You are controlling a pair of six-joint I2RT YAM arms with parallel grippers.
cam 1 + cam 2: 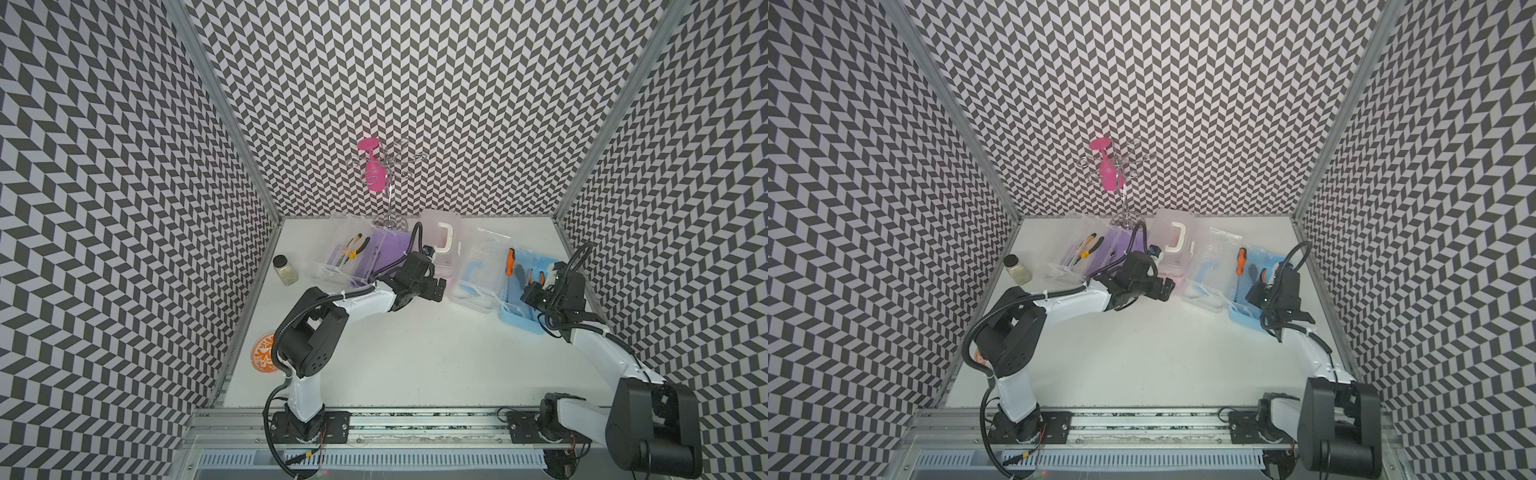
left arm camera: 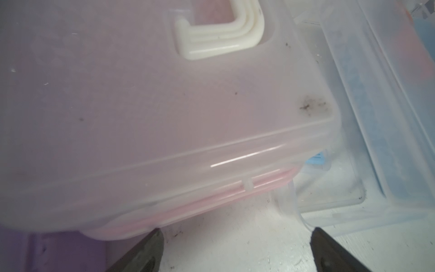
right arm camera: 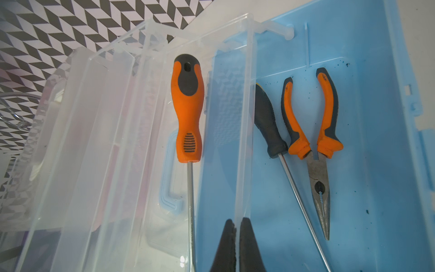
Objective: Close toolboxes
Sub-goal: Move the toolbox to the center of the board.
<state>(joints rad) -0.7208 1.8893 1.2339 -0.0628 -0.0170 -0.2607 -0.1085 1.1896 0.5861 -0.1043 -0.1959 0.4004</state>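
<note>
The pink toolbox [image 1: 440, 237] is sitting at the back of the desk [image 1: 415, 353], its clear lid lying down over the base. The left tool [image 2: 235, 254] is hovering just in front of it, spread wide and gripping nothing. Left of the pink toolbox, the purple toolbox [image 1: 386, 253] is lying open; right of it, the light blue toolbox [image 3: 364, 164] is lying open too. There the right tool [image 3: 239, 245] is pinching that box's thin clear wall, beside an orange-handled screwdriver [image 3: 188, 113] and needle-nose pliers [image 3: 315, 146].
</note>
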